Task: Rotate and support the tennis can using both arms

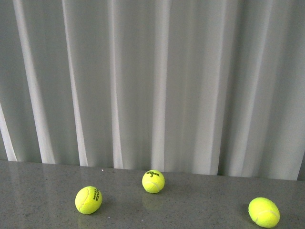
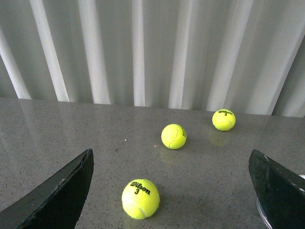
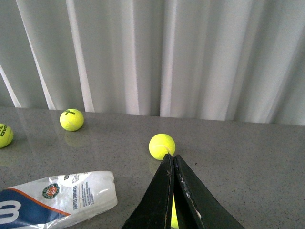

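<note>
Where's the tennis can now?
In the right wrist view, the tennis can lies on its side on the grey table, near the right tool.

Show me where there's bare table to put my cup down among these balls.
Bare table lies between the middle ball and the right ball, and along the curtain behind the left ball. It is tighter near the can, which lies close by the shut right claw.
</note>
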### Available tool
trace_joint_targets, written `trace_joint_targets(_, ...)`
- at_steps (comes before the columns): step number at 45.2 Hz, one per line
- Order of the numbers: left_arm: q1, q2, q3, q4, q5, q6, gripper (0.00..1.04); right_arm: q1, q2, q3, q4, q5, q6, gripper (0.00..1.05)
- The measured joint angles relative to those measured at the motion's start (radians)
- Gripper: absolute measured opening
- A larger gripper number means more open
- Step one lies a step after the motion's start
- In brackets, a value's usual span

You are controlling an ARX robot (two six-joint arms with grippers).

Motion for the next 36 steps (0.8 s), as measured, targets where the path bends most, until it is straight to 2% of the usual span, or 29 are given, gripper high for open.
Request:
trace_joint_targets(4,0.0,0.0,0.0,0.0,0.0,0.0,0.98,0.0,0.0,0.0,0.0,0.0,0.0,0.06)
trace_joint_targets(7,0.0,0.0,0.0,0.0,0.0,0.0,0.98,0.0,0.0,0.0,0.0,0.0,0.0,0.22)
trace_joint_targets(10,0.0,0.0,0.0,0.0,0.0,0.0,0.98,0.0,0.0,0.0,0.0,0.0,0.0,0.32)
trace_joint_targets(30,0.0,0.0,0.0,0.0,0.0,0.0,0.98,0.0,0.0,0.0,0.0,0.0,0.0,0.98)
trace_joint_targets(36,0.0,0.0,0.0,0.0,0.0,0.0,0.98,0.0,0.0,0.0,0.0,0.0,0.0,0.97)
